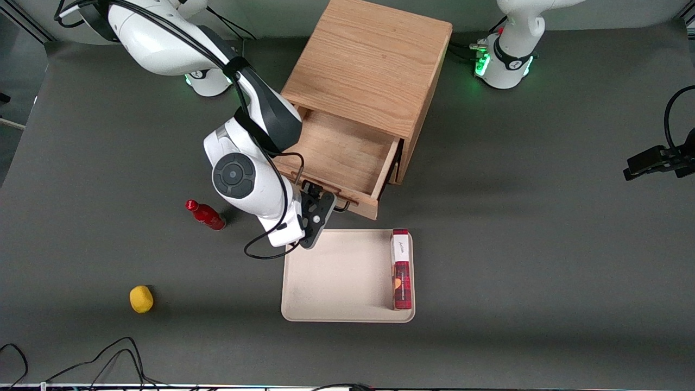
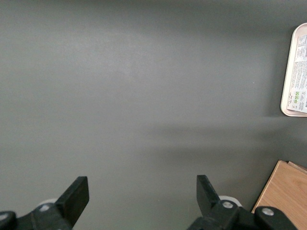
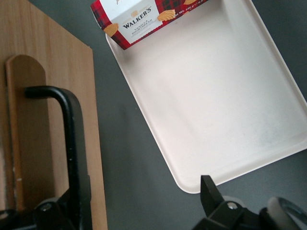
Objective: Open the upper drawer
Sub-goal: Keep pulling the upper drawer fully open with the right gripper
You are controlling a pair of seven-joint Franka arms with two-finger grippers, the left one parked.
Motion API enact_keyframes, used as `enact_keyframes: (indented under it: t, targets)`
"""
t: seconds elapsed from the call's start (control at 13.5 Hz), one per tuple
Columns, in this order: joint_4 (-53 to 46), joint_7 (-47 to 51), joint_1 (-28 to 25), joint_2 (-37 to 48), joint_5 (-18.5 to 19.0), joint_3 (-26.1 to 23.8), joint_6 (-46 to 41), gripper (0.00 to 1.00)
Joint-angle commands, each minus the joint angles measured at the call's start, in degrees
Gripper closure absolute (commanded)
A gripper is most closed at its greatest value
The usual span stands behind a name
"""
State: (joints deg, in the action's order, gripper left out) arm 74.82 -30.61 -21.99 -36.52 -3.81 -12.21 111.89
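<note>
Oak cabinet (image 1: 374, 60), boxy, standing on grey counter (image 1: 543, 244). Upper drawer (image 1: 342, 155) pulled well out, plain wood interior exposed, front panel nearest the front camera. Black wire handle (image 3: 72, 139) on drawer front, seen close in the right wrist view.

Hand (image 1: 320, 209) at the drawer front, just beside the handle; fingers (image 3: 211, 194) spread, one finger against the handle bar, the other apart from it over the tray edge; nothing pinched.

Cream tray (image 1: 336, 277) on counter directly nearer the front camera than the hand. Red tartan shortbread box (image 1: 401, 269) lying in the tray along its edge toward the parked arm's end.

Red bottle (image 1: 205, 214) lying on counter beside the working arm's wrist. Yellow lemon-like object (image 1: 141, 299) farther out, nearer the front camera than the bottle.
</note>
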Motion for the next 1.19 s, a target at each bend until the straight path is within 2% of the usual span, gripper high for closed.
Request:
enact_keyframes:
  t: [0.0,0.37,1.11]
  targets:
    - [-1.6,-1.1,0.4,-1.8,2.2,1.0,-1.2,0.00]
    - [-5.6,-1.8,0.4,-2.2,2.1,2.0,-5.1,0.00]
    - [-10.7,-1.4,0.4,-4.7,1.7,3.0,-5.2,0.00]
